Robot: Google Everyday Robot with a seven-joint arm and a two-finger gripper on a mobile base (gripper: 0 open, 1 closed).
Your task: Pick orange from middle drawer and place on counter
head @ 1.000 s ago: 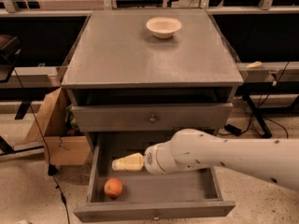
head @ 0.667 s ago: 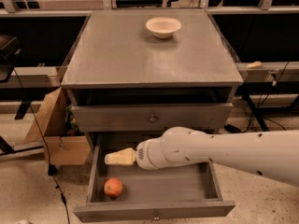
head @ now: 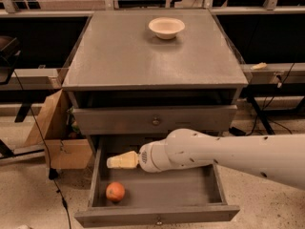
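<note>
— Well, where's the orange?
— Front-left of the open drawer, untouched.
— And the gripper?
— It has slid left, now just behind the orange (open or closed, one cannot tell). Descent likely comes next; the counter waits beyond.

Chunky white arm, smooth shell with tiny dark dots, cream tapered gripper sticking out at its 9 o'clock end.

The gripper hangs over the open middle drawer, pointing left, just above and apart from the orange near its front left corner; a cream bowl sits on the counter
</note>
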